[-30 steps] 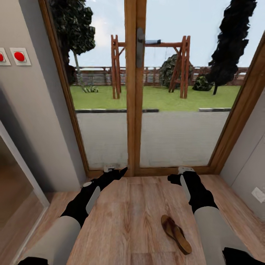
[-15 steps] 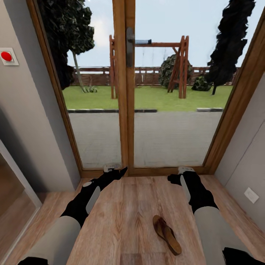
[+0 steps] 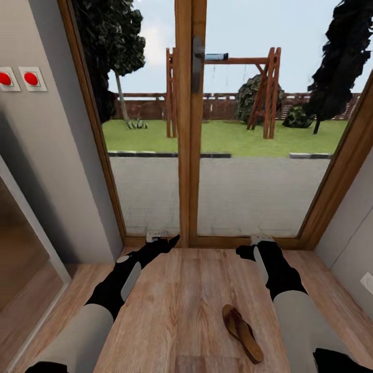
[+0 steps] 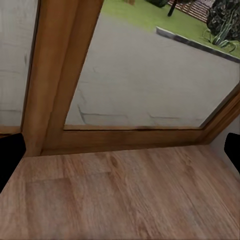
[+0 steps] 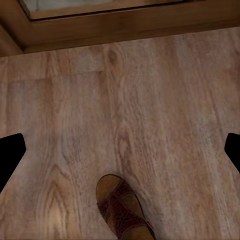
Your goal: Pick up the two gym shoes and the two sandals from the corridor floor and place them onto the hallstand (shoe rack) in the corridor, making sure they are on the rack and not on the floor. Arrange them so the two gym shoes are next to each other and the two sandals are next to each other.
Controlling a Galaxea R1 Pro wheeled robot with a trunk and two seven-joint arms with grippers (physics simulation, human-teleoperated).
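Both arms stretched fwd and low over the corridor floor (image 3: 171, 311) toward the glass door (image 3: 191, 155), left gripper (image 4: 120, 155) and right gripper (image 5: 120, 150) spread open w/ nothing held, one brown sandal (image 3: 242, 332) flat on planks beside the right forearm.

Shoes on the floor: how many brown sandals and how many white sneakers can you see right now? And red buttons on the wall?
Brown sandals: 1
White sneakers: 0
Red buttons: 2
Total: 3
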